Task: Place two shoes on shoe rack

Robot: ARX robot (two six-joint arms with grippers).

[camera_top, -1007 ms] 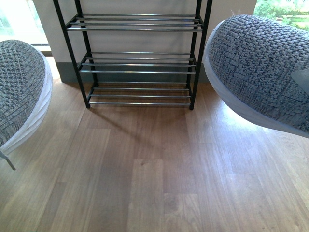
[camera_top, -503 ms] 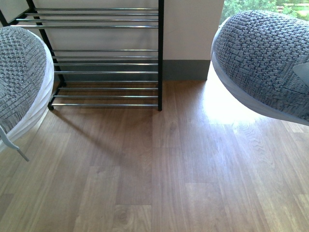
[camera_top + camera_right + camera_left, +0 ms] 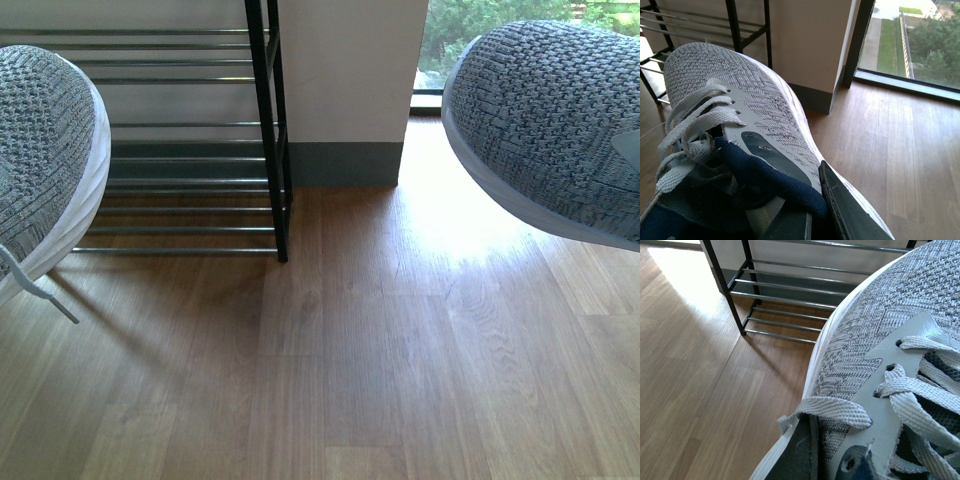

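Two shoes are up off the floor (image 3: 350, 350), one in each of my grippers. The left shoe (image 3: 40, 160) is at the left edge of the front view and the right shoe (image 3: 550, 120) is at the right edge. A broad strip of bare floor lies open between them.

Both toes point inward, so each long axis runs at a slant. The left shoe's toe faces the rack (image 3: 268, 130). The right shoe's toe faces the rack's right end and the wall.

Only the rack's right end shows in front, with two black posts and three tiers of rods. Those posts stand in front of the wall (image 3: 345, 70), with open floor past that edge.

My left gripper (image 3: 812, 460) is clamped on the left shoe's (image 3: 865, 340) side wall by the laces, with one dark finger outside the sole. My right gripper (image 3: 815, 220) is pinched on the right shoe's (image 3: 740, 100) navy collar, one finger inside and one outside.

From the right wrist, the rack (image 3: 732, 25) stands beyond that shoe's toe and off to one side.
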